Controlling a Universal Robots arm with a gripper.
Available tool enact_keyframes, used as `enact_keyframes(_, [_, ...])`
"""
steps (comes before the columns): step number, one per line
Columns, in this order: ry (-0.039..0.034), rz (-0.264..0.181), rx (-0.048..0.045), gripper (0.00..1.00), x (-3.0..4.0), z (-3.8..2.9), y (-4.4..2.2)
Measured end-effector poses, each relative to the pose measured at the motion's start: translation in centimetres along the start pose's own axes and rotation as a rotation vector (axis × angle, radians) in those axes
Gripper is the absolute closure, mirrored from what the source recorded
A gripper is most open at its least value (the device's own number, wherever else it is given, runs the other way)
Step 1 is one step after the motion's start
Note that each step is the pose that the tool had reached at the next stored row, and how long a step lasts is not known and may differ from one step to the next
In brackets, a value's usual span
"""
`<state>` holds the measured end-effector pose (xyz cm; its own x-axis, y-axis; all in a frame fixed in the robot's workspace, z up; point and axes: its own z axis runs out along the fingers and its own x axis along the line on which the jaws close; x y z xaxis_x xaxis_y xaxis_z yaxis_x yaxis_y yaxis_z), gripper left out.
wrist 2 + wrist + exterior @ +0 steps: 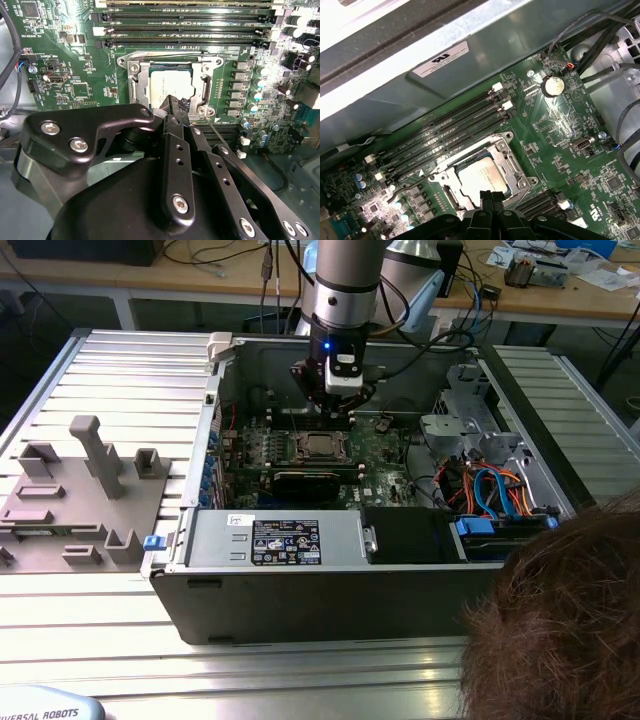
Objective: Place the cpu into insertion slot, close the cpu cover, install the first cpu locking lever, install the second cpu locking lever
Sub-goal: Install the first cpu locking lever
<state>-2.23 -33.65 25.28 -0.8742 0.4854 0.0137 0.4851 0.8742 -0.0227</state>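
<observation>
The gripper [178,104] has its two black fingers pressed tight together. It hangs just above the cpu [167,85], and its tips sit over the cpu's near edge in both wrist views. I cannot tell if the tips touch anything.

The cpu lies flat in its slot, with its shiny grey top facing up. The cpu cover [134,82] lies down flat around the cpu, so the cpu shows through the square window. A thin metal lever [222,137] runs out from one corner of the cover, right beside the fingers.

All around the cpu is the green board [75,65]. Long black slots [185,30] lie in a row just past the cpu, on the side away from the gripper.

In the exterior view, the cpu [320,447] sits in the middle of the open computer case [300,590], and the gripper [331,405] hangs over it. A person's head [560,620] is well apart from the cpu, outside the case.
</observation>
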Motion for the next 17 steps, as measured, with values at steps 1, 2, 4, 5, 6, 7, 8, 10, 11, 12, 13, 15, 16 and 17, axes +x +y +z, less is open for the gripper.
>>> enact_keyframes(1, [-0.0001, -0.003, 0.0, 0.89, 0.0, 0.0, 0.0])
enact_keyframes(2, [-0.0002, -0.007, 0.0001, 0.89, 0.0, 0.0, 0.0])
enact_keyframes(4, [-0.0003, -0.013, 0.0001, 0.89, 0.0, 0.0, 0.0])
enact_keyframes(5, [-0.0004, -0.015, 0.0002, 0.89, 0.0, 0.0, 0.0])
enact_keyframes(6, [-0.0005, -0.02, 0.0003, 0.89, 0.0, 0.0, 0.0])
enact_keyframes(7, [-0.0009, -0.039, 0.0005, 0.89, 0.0, 0.0, 0.0])
enact_keyframes(8, [-0.0012, -0.053, 0.0007, 0.89, 0.0, 0.0, 0.0])
enact_keyframes(10, [-0.0016, -0.072, 0.001, 0.89, 0.0, 0.0, 0.0])
enact_keyframes(11, [-0.0017, -0.074, 0.001, 0.89, 0.0, 0.0, 0.0])
enact_keyframes(12, [-0.0017, -0.075, 0.001, 0.89, 0.0, 0.0, 0.0])
enact_keyframes(13, [-0.0018, -0.077, 0.001, 0.89, 0.0, 0.0, 0.0])
enact_keyframes(15, [-0.0019, -0.082, 0.0011, 0.89, 0.0, 0.0, 0.0])
enact_keyframes(16, [-0.002, -0.085, 0.0011, 0.89, 0.0, 0.0, 0.0])
enact_keyframes(17, [-0.002, -0.088, 0.0012, 0.89, 0.0, 0.0, 0.0])
